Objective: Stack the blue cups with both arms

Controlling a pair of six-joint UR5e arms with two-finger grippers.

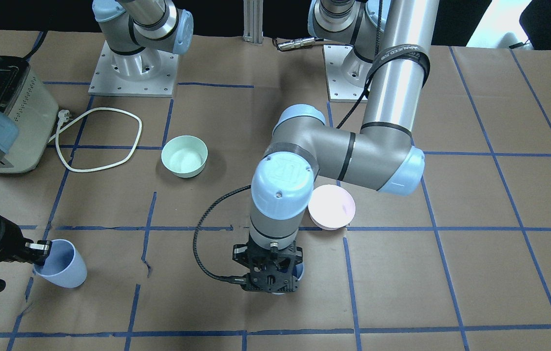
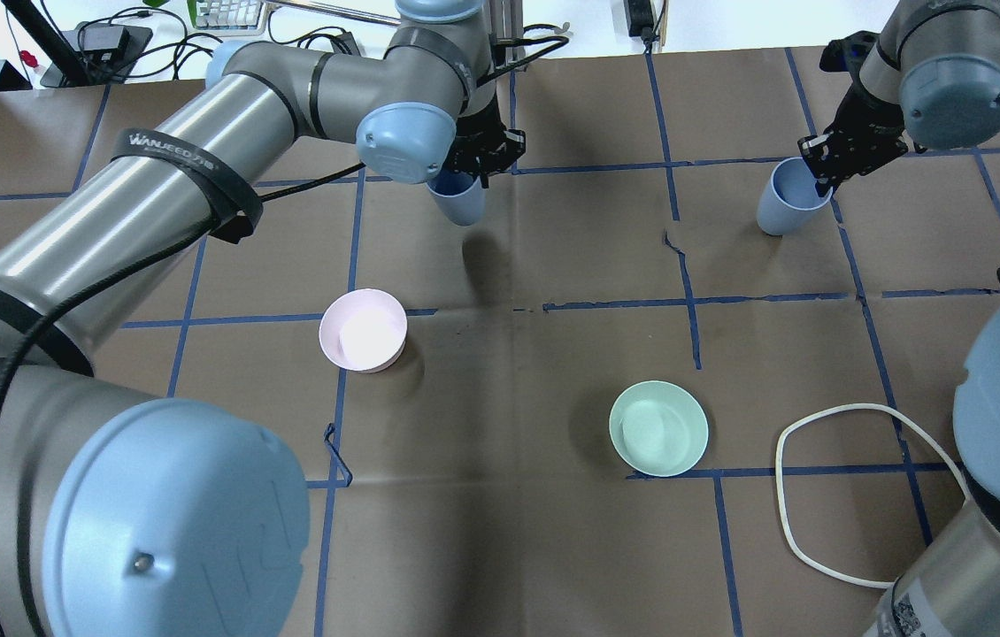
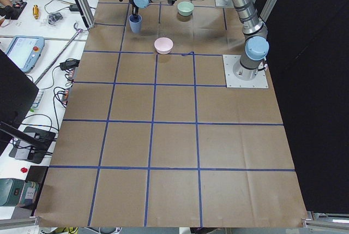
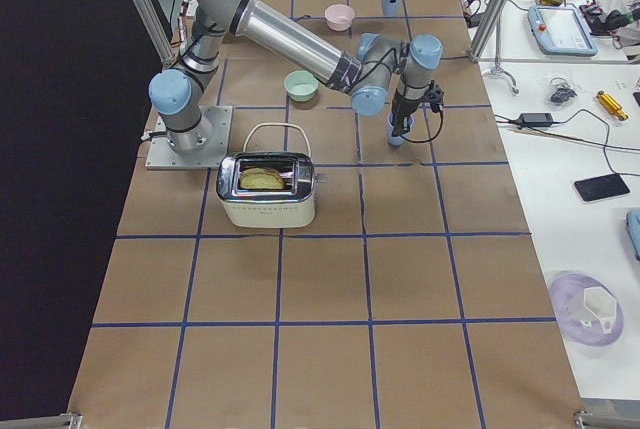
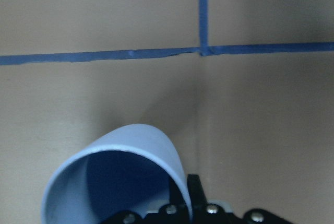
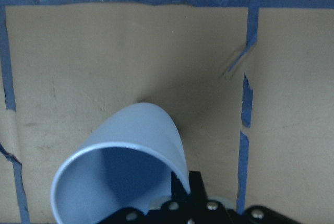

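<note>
My left gripper point(image 2: 480, 157) is shut on the rim of one blue cup point(image 2: 457, 200) and holds it off the table; its shadow lies apart from it. In the front view this gripper point(image 1: 269, 275) hides most of that cup point(image 1: 299, 273). The left wrist view shows one finger inside the cup's point(image 5: 130, 151) wall. My right gripper point(image 2: 826, 166) is shut on the rim of the other blue cup point(image 2: 781, 202), which is tilted at the table's far right. That cup also shows in the front view point(image 1: 62, 263) and the right wrist view point(image 6: 141, 130).
A pink bowl point(image 2: 363, 329) sits left of centre and a mint-green bowl point(image 2: 658, 427) right of centre. A white cord loop point(image 2: 863, 495) lies near my right arm's base, beside a toaster point(image 1: 12, 122). Blue tape lines cross the brown table.
</note>
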